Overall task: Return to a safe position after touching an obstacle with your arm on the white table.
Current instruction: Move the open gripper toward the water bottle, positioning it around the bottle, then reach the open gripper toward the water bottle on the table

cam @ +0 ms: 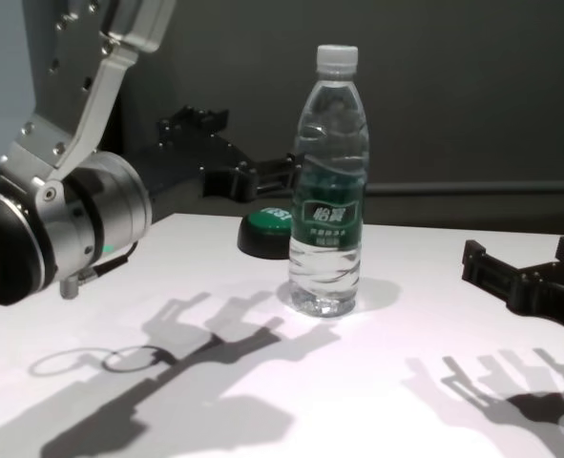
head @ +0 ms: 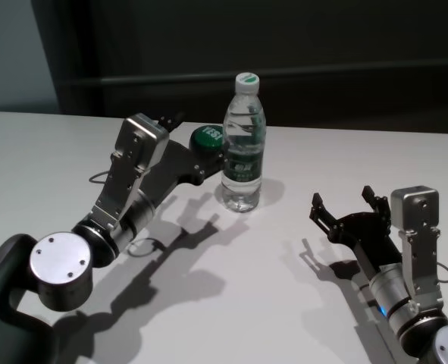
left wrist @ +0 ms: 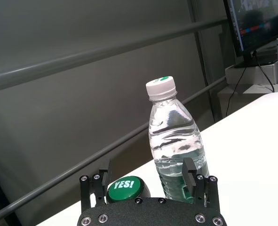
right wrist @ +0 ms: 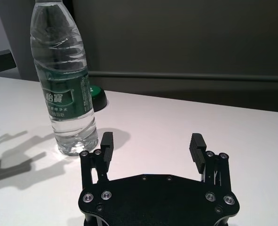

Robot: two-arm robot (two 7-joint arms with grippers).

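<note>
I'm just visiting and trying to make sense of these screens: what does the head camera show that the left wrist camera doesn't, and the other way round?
Only the head view shows both arms: the left gripper, open, raised beside the bottle, and the right gripper, open, off to the right above the white table. Only the left wrist view shows a monitor on a stand in the background. Both show the upright water bottle with its white cap and the green button close beside it.
</note>
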